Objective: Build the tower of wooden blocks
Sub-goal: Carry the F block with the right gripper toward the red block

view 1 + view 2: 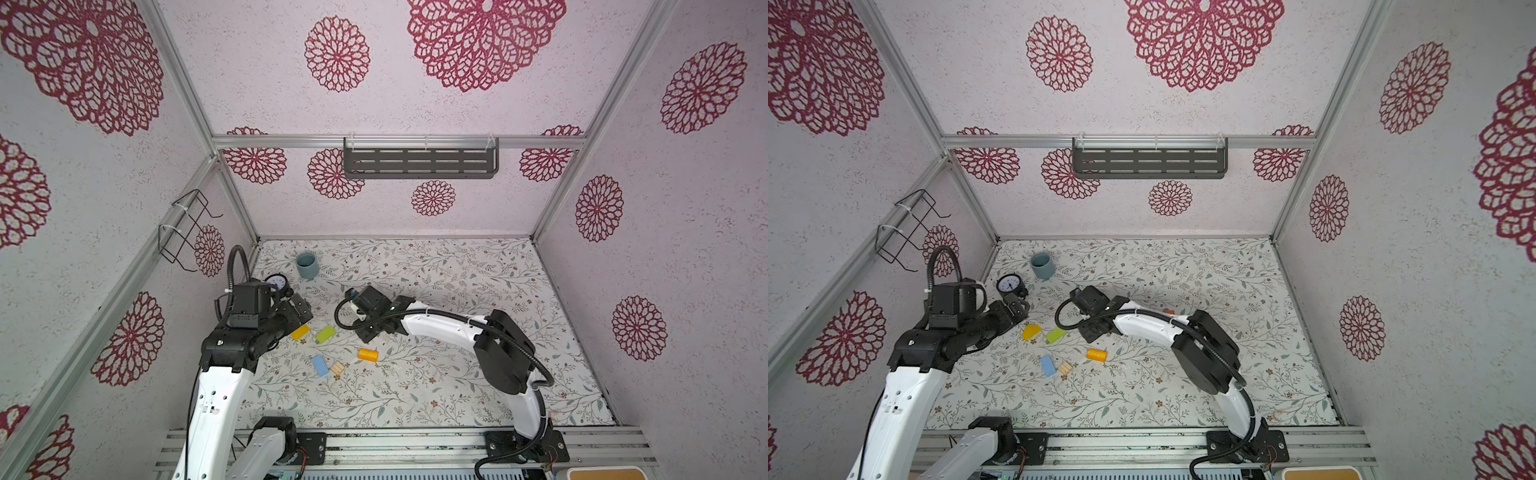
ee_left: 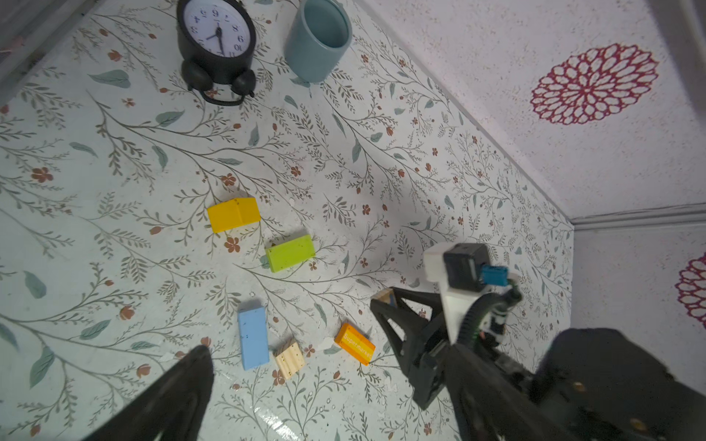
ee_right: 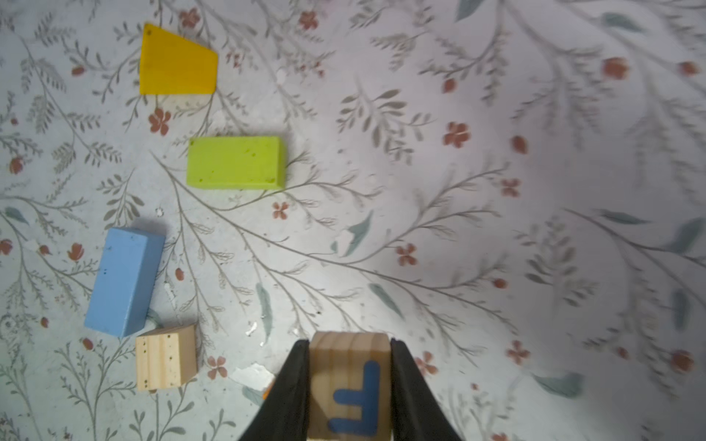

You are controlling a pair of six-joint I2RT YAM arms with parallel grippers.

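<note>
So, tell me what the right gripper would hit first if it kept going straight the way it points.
Bare table, most likely. The right gripper points down, shut on the letter cube, and no other block lies straight ahead. How high the cube hangs, I cannot tell.

The tabletop [image 1: 457, 270] is pale, printed with grey-green leafy sprigs and small rust-red flowers. Blocks: a yellow wedge-shaped wooden block [image 2: 233, 215], a lime-green rectangular wooden block [image 2: 290, 252], a light blue rectangular wooden block [image 2: 253, 338], a plain pale wooden cube [image 2: 289, 359], an orange wooden block with white lettering [image 2: 354, 343]. The wooden letter cube [image 3: 349, 385] bears a dark blue F.
</note>
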